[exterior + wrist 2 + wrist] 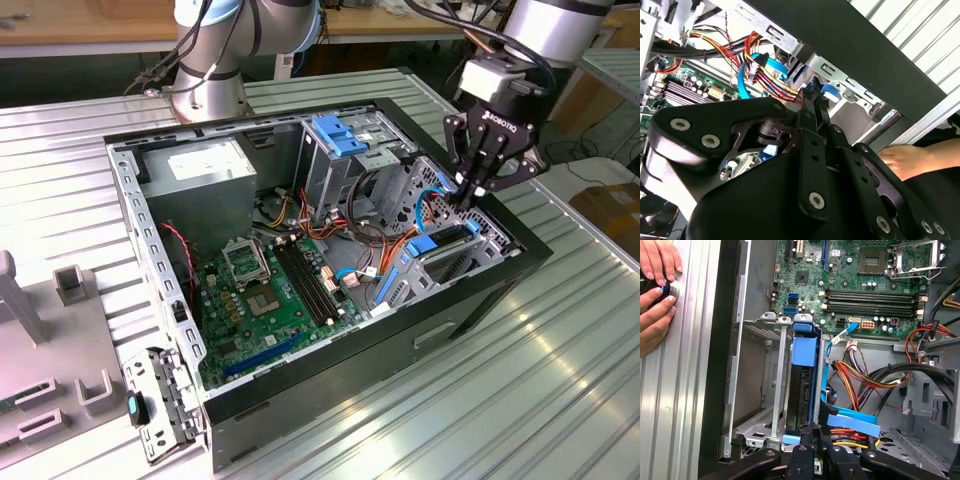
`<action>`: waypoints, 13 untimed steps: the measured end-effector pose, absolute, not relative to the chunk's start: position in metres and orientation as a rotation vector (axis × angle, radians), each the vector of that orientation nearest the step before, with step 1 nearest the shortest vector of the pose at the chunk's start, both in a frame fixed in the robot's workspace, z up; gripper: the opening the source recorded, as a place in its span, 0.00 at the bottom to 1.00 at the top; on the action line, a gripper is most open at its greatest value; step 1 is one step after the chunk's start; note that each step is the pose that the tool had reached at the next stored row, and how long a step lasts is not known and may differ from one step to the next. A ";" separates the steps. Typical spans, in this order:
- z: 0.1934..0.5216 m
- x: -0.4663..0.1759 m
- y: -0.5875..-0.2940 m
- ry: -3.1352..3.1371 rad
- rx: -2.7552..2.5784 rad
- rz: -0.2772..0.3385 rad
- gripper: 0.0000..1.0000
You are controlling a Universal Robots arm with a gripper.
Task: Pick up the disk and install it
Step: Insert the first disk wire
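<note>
Open computer case (330, 330) lies on its side on the ribbed metal worktop (560, 340), motherboard (275, 290) facing up. The arm's tool (468, 196) hangs over the drive cage at the case's end nearest the exterior view's right, its tips down among the blue data cables (425, 205).

In the first wrist view the disk (802, 385) stands on edge in a slot of the drive cage (757, 415), blue carrier rails along its long sides and a blue tab at the end toward the motherboard. Its dark metal face shows only as a narrow strip between the rails. Beside the near end of the disk are the tool's fingertips (812, 437), close together and clear of the rail; whether they are closed on anything there cannot be made out.

In the second wrist view the tool's black linkage blocks most of the cage; fingers (812, 107) appear drawn together, the tips lost among red, yellow and blue wiring (762, 70).

A person's hands (655, 285) rest on a small dark object on the worktop just outside the case wall, cut off by the frame edge.
</note>
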State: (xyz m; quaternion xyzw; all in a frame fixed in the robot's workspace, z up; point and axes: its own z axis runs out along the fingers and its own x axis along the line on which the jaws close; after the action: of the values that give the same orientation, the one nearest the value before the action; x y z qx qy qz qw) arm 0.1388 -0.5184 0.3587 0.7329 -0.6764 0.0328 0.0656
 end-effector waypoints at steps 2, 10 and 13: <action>0.357 0.139 -0.519 -2.057 2.195 0.097 0.16; 0.355 0.131 -0.528 -2.077 2.181 0.090 0.16; 0.355 0.129 -0.533 -2.092 2.199 0.059 0.16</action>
State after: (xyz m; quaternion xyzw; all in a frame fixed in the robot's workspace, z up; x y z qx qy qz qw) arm 0.1286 -0.5333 0.3547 0.7234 -0.6881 0.0195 0.0531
